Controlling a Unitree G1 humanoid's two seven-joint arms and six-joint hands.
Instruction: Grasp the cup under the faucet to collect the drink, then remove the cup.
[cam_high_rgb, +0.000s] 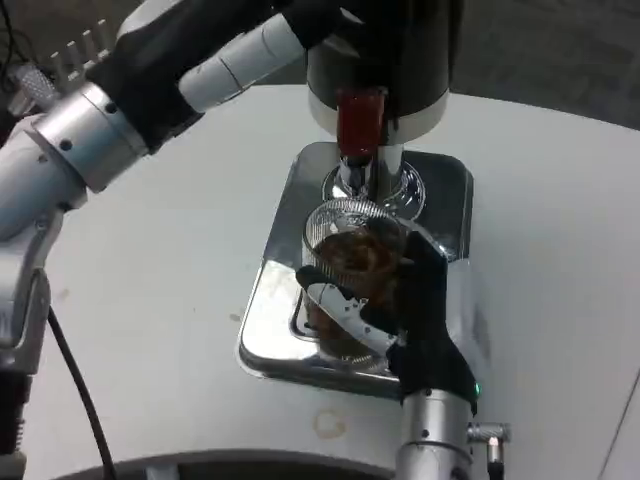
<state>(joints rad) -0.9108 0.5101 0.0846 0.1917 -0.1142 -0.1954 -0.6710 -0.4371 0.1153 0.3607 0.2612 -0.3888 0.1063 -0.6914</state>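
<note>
A clear plastic cup (352, 250) holding brown drink is held above the chrome drip tray (268, 330), right under the chrome faucet spout (350, 180) and its red tap (360, 118). My right hand (400, 310) comes in from the bottom and grips the cup, its black and white fingers wrapped around the lower half. My left arm (240, 60) reaches from the left to the top of the dark dispenser (400, 50). Its hand (312, 18) is a dark shape at the picture's upper edge, against the dispenser. How its fingers lie cannot be made out.
The dispenser and tray stand on a round white table (160, 260), with bare surface to the left and right. A black cable (75, 390) hangs along my left arm at the lower left. A small stain (328, 425) marks the table in front of the tray.
</note>
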